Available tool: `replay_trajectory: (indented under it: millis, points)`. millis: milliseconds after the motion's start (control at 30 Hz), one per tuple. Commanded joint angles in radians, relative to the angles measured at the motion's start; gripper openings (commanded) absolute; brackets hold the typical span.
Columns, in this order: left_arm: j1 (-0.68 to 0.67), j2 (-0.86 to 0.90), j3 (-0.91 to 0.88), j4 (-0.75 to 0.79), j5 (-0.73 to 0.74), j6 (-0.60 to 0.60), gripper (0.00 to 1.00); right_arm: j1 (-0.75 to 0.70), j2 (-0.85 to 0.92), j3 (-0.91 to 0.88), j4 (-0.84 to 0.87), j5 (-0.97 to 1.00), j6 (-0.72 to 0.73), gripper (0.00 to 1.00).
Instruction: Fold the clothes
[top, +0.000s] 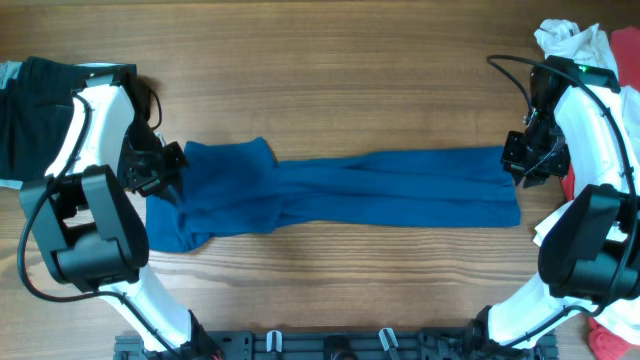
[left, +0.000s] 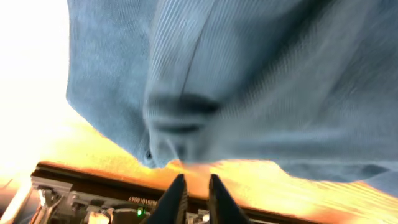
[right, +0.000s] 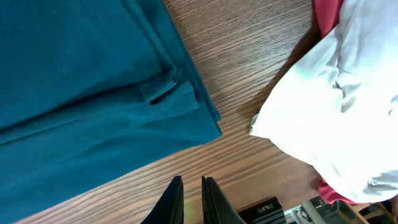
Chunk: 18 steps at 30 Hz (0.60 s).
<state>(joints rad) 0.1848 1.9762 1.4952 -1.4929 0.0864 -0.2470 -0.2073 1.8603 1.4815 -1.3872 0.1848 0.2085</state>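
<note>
A deep-blue shirt (top: 350, 190) lies stretched in a long band across the wooden table, bunched at its left end. My left gripper (top: 165, 165) hovers at that left end; in the left wrist view its fingers (left: 194, 186) are shut and empty, just off the shirt's edge (left: 249, 81). My right gripper (top: 520, 160) is at the shirt's right end. In the right wrist view its fingers (right: 191, 186) are shut and empty over bare wood, beside the shirt's corner (right: 81, 93).
A white garment (top: 570, 40) and a red one (top: 610, 340) lie at the right edge; both show in the right wrist view, the white one (right: 336, 118) and the red one (right: 326, 18). A black garment (top: 30, 110) lies at the far left.
</note>
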Motion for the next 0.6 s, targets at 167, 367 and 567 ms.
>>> replay_trajectory:
  millis: [167, 367, 567]
  points:
    - [0.000, -0.026, -0.006, 0.075, 0.035, 0.004, 0.18, -0.003, -0.018, -0.005, 0.041, -0.055, 0.001, 0.11]
    - [0.000, -0.026, -0.006, 0.295, 0.081, 0.003, 0.28, -0.003, -0.018, -0.005, 0.045, -0.074, 0.000, 0.11]
    - [0.000, -0.026, -0.007, 0.396, 0.073, 0.003, 0.38, -0.003, -0.018, -0.005, 0.060, -0.074, 0.000, 0.11]
